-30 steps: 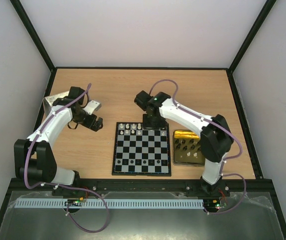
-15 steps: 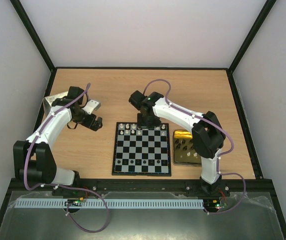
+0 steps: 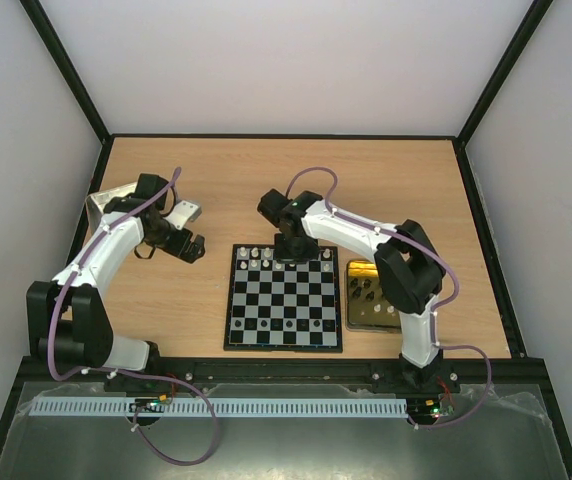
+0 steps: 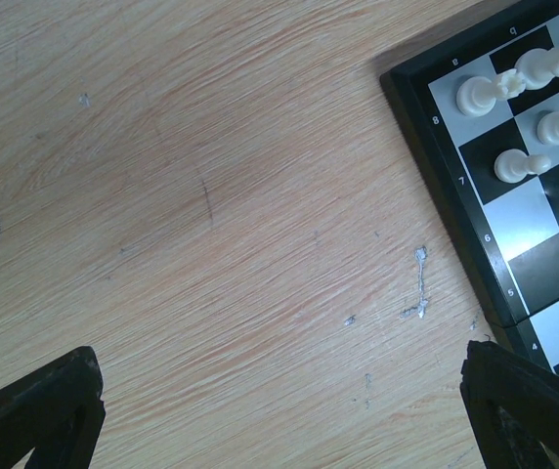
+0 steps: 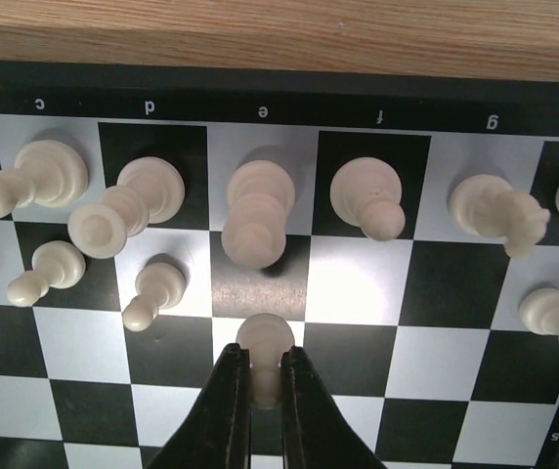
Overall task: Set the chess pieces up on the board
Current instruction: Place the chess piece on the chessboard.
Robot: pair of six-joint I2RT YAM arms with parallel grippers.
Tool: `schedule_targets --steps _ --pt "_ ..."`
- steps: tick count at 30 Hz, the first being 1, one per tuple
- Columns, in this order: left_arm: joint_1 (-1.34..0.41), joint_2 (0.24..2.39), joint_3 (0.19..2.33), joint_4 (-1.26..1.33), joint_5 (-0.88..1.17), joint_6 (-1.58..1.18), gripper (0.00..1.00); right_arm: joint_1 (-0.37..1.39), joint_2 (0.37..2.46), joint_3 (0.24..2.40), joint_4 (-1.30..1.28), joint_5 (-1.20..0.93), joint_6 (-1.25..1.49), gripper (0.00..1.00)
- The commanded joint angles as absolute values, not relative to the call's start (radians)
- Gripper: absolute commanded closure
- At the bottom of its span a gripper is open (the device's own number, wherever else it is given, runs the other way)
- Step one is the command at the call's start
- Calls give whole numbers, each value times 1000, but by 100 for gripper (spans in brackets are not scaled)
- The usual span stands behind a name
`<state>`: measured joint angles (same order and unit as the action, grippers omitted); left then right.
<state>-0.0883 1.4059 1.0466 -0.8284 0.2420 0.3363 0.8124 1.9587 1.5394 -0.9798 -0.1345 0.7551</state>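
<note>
The board (image 3: 284, 347) lies flat at the middle of the wooden table (image 3: 406, 180). A shallow gold tin (image 3: 361, 318) is just beside it at 3 o'clock, with dark pieces inside that are too small to name. White chess pieces (image 3: 256, 254) line the board's 12 o'clock edge. The right gripper (image 3: 288, 246) reaches down over that edge. In the right wrist view its fingers (image 5: 229, 391) are pressed in on a white pawn (image 5: 265, 334), which they pinch by its sides in the e file. Whether the pawn's base touches the board cannot be told from here. Just at 12 o'clock of the pawn stands a tall white piece (image 5: 257, 220), probably the king. A bishop (image 5: 367, 198) is at its 3 o'clock and a knight (image 5: 494, 210) stands beyond that. At the king's 9 o'clock is another tall white piece (image 5: 128, 210), with two more pawns (image 5: 150, 293) below it. The left gripper (image 3: 194, 247) hangs over bare table at 10 o'clock of the board, apart from it. Its jaws are spread wide, both dark fingertips (image 4: 50, 405) showing at the bottom corners of the left wrist view with nothing between them. That view also catches the board's corner, where a white rook (image 4: 478, 94) stands in the corner square. A silver tin lid (image 3: 103, 203) sits at the table's 9 o'clock edge, partly behind the left arm.
</note>
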Motion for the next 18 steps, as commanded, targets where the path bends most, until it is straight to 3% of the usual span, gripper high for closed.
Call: schedule_targets --steps 1,18 --pt "-83 1386 1031 -834 243 341 1 821 1985 1531 -965 -122 750 95" --pt "-83 1392 1027 -827 234 345 1 822 2023 1536 -951 -115 741 91"
